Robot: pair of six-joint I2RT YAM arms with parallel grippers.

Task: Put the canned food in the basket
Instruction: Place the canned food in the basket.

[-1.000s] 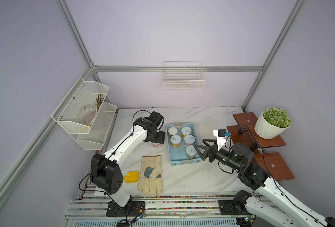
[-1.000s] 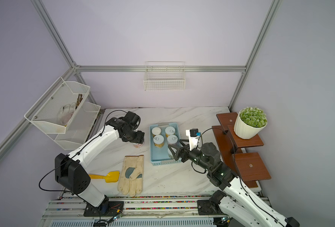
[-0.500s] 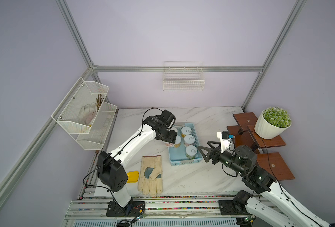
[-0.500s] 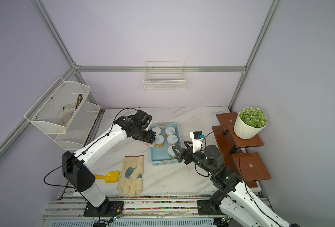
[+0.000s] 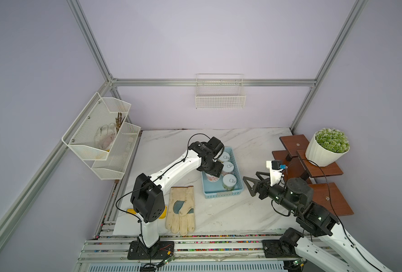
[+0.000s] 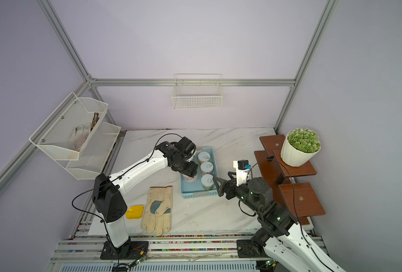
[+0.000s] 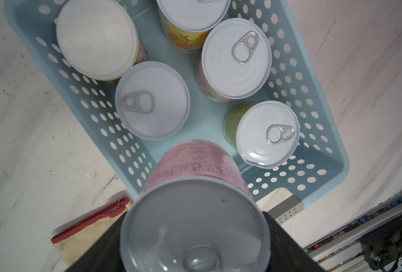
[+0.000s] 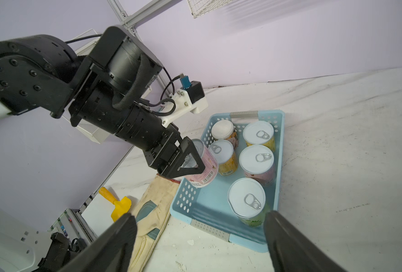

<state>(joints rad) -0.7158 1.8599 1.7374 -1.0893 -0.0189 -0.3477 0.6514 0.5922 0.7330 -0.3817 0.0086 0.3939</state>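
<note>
The left hand [image 8: 190, 162] grips a tilted pink tin [image 7: 195, 164] over the basket [image 5: 221, 194], at its near corner on the left arm's side. Five other tins [image 7: 151, 101] stand upright inside the basket. The right hand [image 5: 248, 186] is spread wide and empty, just beside the basket.

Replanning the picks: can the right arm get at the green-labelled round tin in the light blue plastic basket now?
Probably yes. The right gripper is open and empty, facing the green-labelled tin across the basket's low wall; the left gripper holds a pink-labelled tin over the opposite side.
</note>
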